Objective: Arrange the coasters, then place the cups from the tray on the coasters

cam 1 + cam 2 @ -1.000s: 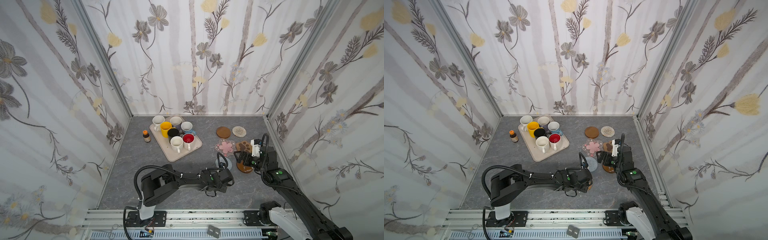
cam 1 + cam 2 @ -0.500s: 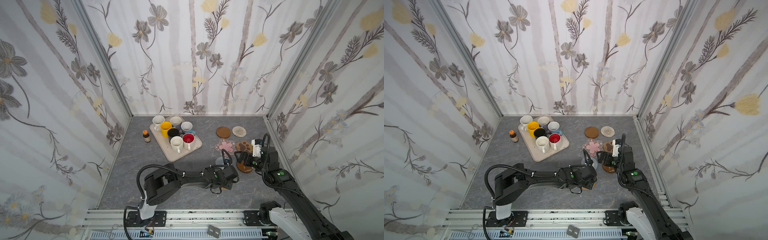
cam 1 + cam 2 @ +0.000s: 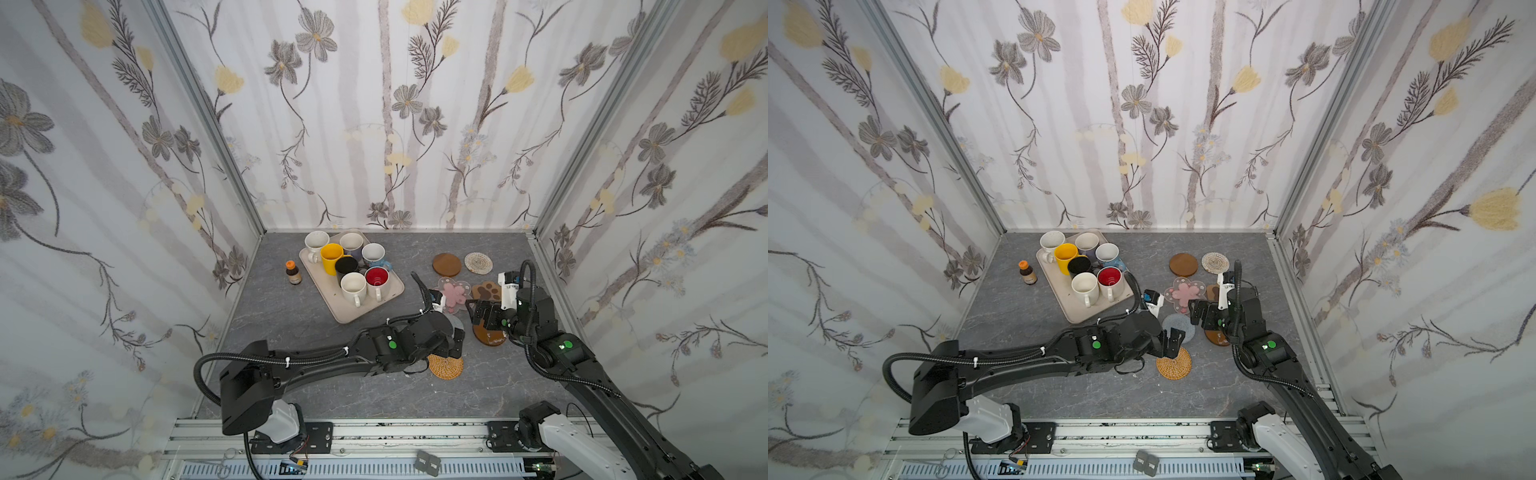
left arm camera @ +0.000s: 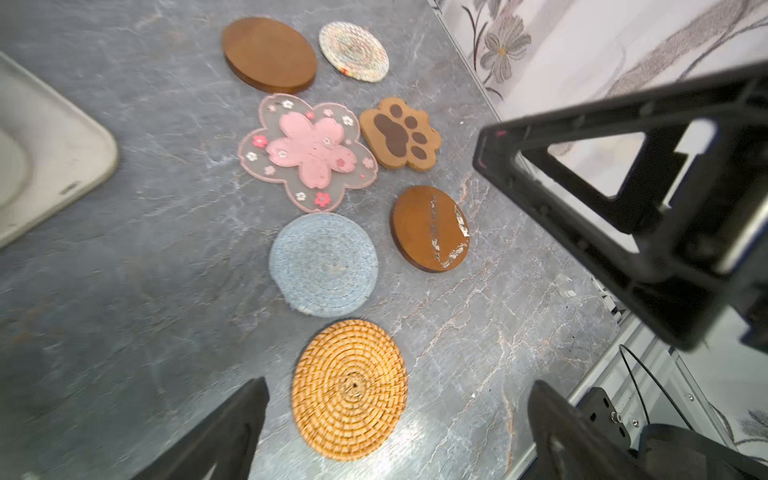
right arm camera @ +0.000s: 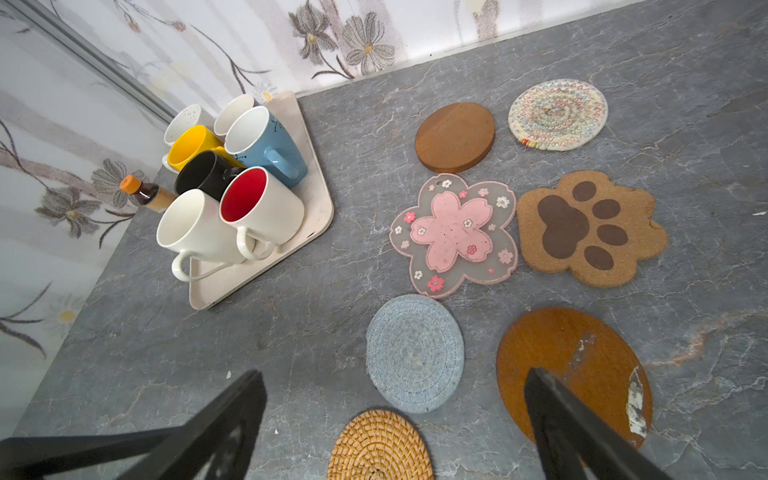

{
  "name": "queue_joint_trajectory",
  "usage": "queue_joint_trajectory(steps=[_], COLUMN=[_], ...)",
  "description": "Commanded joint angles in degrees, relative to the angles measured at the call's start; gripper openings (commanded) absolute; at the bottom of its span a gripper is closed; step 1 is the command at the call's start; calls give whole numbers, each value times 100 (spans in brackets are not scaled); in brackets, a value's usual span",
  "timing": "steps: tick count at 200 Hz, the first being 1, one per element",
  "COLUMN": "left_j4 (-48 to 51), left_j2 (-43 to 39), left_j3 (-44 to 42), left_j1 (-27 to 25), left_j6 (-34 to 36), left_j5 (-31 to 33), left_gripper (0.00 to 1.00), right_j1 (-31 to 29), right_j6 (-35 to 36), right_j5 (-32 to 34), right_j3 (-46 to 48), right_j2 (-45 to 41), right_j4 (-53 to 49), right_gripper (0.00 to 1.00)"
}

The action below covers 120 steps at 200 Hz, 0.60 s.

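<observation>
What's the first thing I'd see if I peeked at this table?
Probably the colourful mugs, like the yellow mug and the red-lined mug, crowded on the beige tray at the back left. Then, on the right, a pink flower coaster beside a paw coaster. The black left arm and right arm reach in from the front.
</observation>
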<state>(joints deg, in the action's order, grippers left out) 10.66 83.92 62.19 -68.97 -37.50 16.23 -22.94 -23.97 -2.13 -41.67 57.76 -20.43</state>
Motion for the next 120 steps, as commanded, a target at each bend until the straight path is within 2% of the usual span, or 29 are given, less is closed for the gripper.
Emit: queue_joint_trajectory(steps=[1,39,68,120], left_j4=[-11,-11,-11,-17], left_j2=[-702,-1990,-2423,-3048], left_j3=[-498,-1633,-2346,-3167], left_j1=[101,447,684,1229], left_j6=[-13,-408,-932,-972], left_j5=[671,970,1257,1205], left_gripper=[100,100,100,100], right_j1=[-297,-938,-1437,-2022], right_j6=[-126,-448,-663,-845], right_j5=[461,749,959,974], right_j3=[-105,-466,-867,-1698], right_j2=[182,654,1372,2737], right_j4=[-76,94,153,384], right_gripper=[97,95,92,90])
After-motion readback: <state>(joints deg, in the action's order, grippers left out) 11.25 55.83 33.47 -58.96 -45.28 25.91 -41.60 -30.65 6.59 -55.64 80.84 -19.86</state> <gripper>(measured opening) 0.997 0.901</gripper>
